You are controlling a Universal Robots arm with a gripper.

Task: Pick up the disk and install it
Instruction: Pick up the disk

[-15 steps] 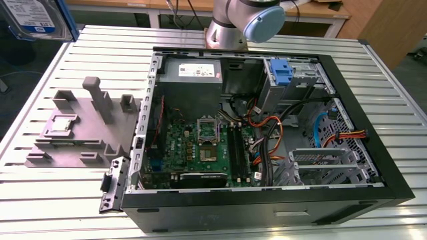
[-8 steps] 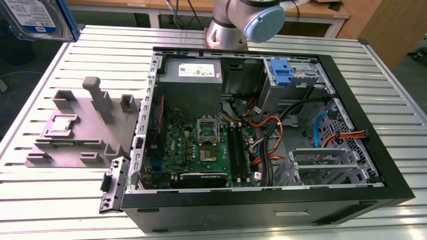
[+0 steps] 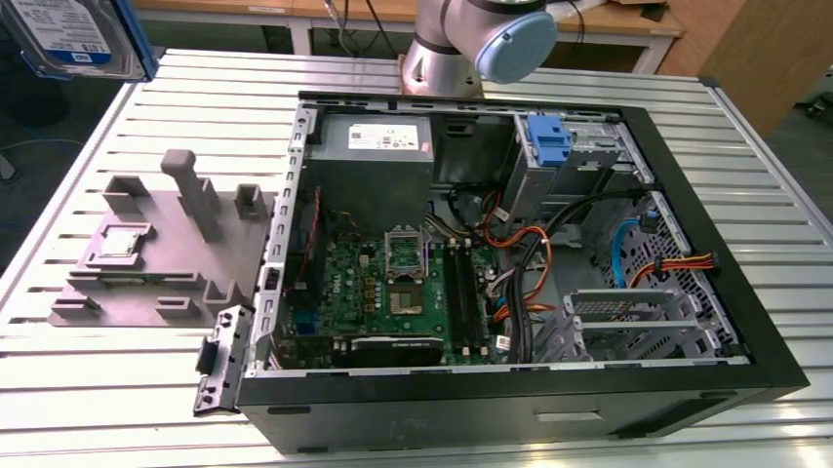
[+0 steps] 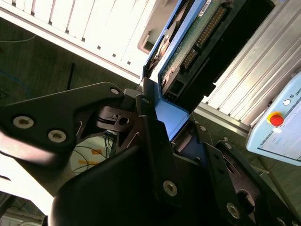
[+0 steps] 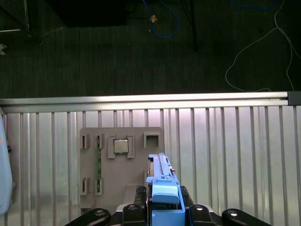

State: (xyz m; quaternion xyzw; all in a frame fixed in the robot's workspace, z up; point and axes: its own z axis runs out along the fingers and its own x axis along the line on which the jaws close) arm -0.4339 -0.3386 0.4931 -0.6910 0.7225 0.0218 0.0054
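Firmly, the disk (image 5: 160, 168) sits clamped in the gripper (image 5: 162, 197).

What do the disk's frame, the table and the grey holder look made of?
Disk frame: glossy blue plastic, judging by its moulded tab. Table: bare metal, likely aluminium, with silvery ribbed slats. Holder: matte grey plastic, perhaps printed, with a uniform dull surface.

Black jaws clamped on the disk (image 4: 171, 117), green circuit board (image 4: 188, 49) showing, slatted table (image 4: 70, 21) behind, red button (image 4: 276, 120) beyond.
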